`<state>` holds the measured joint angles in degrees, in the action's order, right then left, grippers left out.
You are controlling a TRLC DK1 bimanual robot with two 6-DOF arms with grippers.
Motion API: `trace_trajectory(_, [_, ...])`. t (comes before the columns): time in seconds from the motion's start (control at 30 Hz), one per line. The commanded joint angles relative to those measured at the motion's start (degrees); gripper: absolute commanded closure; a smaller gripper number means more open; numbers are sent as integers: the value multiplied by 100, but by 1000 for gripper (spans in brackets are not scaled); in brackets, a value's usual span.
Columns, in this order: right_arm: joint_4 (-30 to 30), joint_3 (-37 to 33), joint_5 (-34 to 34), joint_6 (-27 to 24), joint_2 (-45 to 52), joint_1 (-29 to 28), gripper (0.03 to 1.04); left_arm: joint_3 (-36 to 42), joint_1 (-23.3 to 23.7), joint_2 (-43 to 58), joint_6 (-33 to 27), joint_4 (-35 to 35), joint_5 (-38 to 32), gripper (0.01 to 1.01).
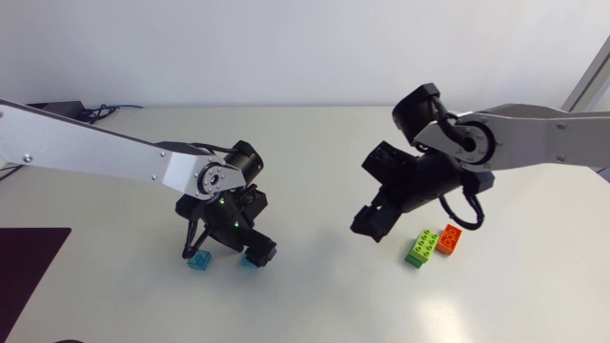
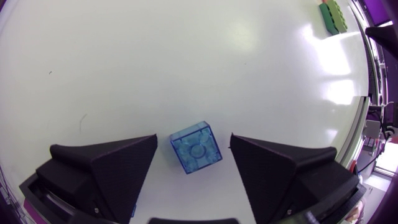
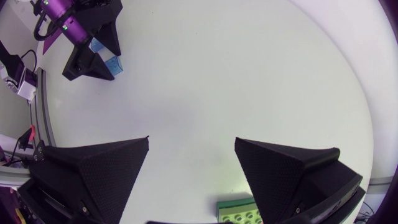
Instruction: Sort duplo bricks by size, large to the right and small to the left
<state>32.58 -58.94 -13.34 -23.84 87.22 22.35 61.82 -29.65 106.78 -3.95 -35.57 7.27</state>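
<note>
A small see-through blue brick (image 2: 196, 147) lies on the white table between the fingers of my left gripper (image 2: 193, 142). There is a gap on each side, so the gripper is open. In the head view my left gripper (image 1: 225, 252) points down, with one blue brick between its fingertips and another off to the left. A long green brick (image 1: 420, 248) and an orange brick (image 1: 450, 238) lie together at the right. My right gripper (image 1: 375, 193) hangs open and empty above the table, just left of them. The green brick (image 3: 238, 211) shows beside one of its fingers.
A dark mat (image 1: 29, 262) lies at the table's left front edge. The right wrist view looks across bare white table towards my left gripper (image 3: 87, 46) and the blue bricks (image 3: 112, 64).
</note>
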Motion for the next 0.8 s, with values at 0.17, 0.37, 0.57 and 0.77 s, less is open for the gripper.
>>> trace_trajectory(0.17, [-120, 805, -2, -324, -381, -609, 70, -162, 91, 343, 96, 173, -235, 815])
trace_trajectory(0.37, [-305, 1121, -63, -578, -372, -741, 72, -197, 548, 229, -89, 103, -419, 815])
trace_trajectory(0.57, [-269, 1385, -239, -719, -372, -741, 107, -162, 1102, 185, -344, 59, -551, 815])
trace_trajectory(0.77, [-331, 1772, -239, -816, -364, -706, 208, -12, 1356, 220, -432, -29, -560, 815])
